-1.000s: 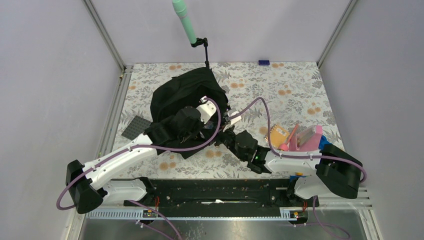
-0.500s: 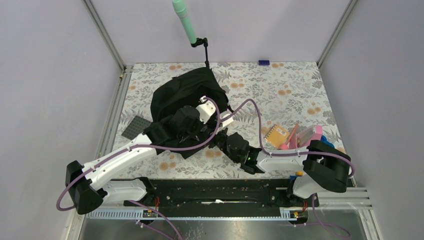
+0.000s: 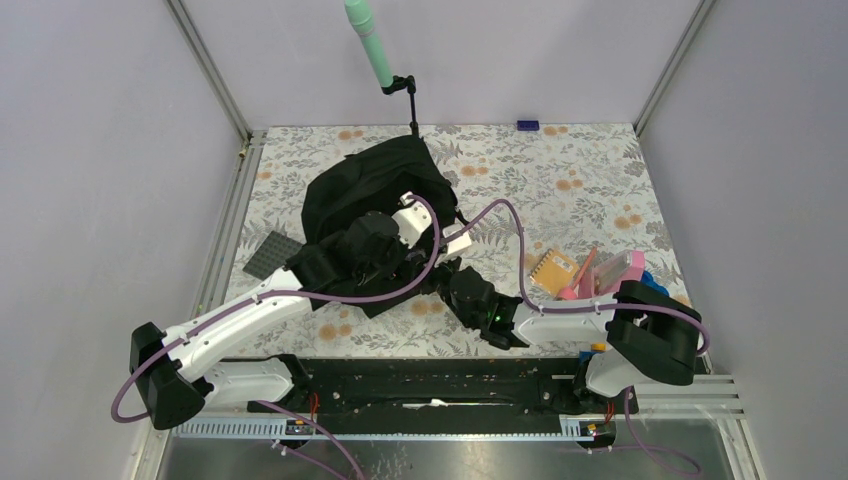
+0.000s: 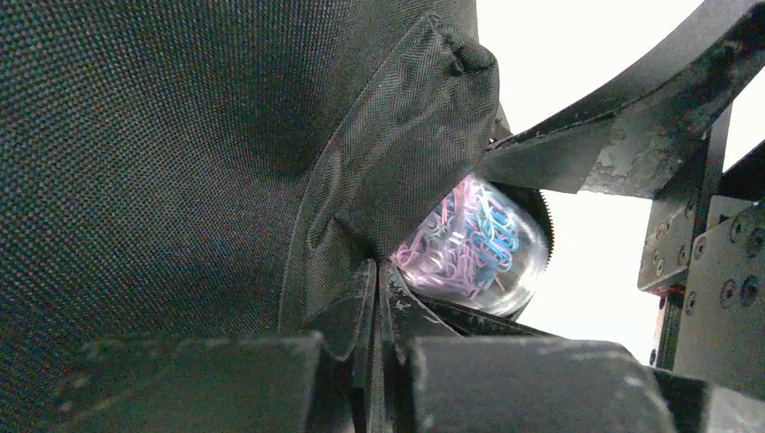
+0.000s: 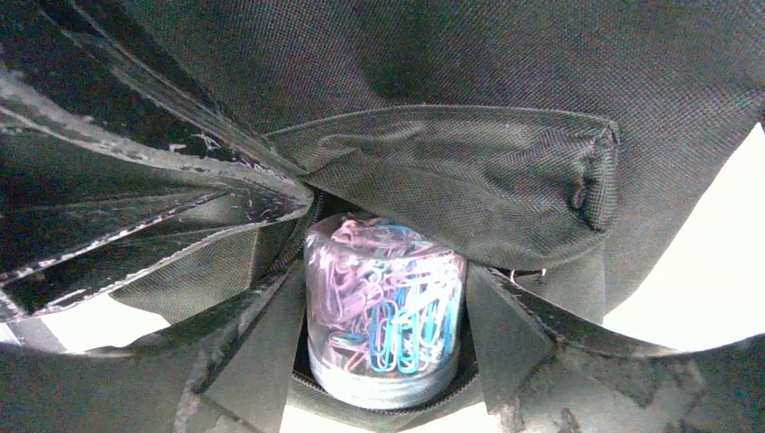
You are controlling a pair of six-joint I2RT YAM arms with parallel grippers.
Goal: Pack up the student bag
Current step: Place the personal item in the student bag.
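The student bag (image 3: 350, 185), a black fabric backpack, lies at the centre left of the floral table. My left gripper (image 3: 408, 262) is shut on a fold of the bag's fabric (image 4: 388, 162) at its opening; its jaws (image 4: 377, 271) pinch the cloth. My right gripper (image 3: 447, 272) is opening around a clear jar of pink and blue paper clips (image 5: 383, 316), one finger (image 5: 248, 361) on each side. The jar sits at the bag's zipper opening, under a fabric flap (image 5: 451, 171). It also shows in the left wrist view (image 4: 474, 244).
An orange notebook (image 3: 553, 270) and pink items (image 3: 610, 275) lie right of the bag, by the right arm. A dark grey studded plate (image 3: 272, 254) lies left of the bag. A green microphone (image 3: 370, 45) stands at the back. A small blue thing (image 3: 527, 125) lies at the far edge.
My right gripper has moved only slightly, staying at the bag's opening. The left gripper has kept its hold on the fabric, nearly still.
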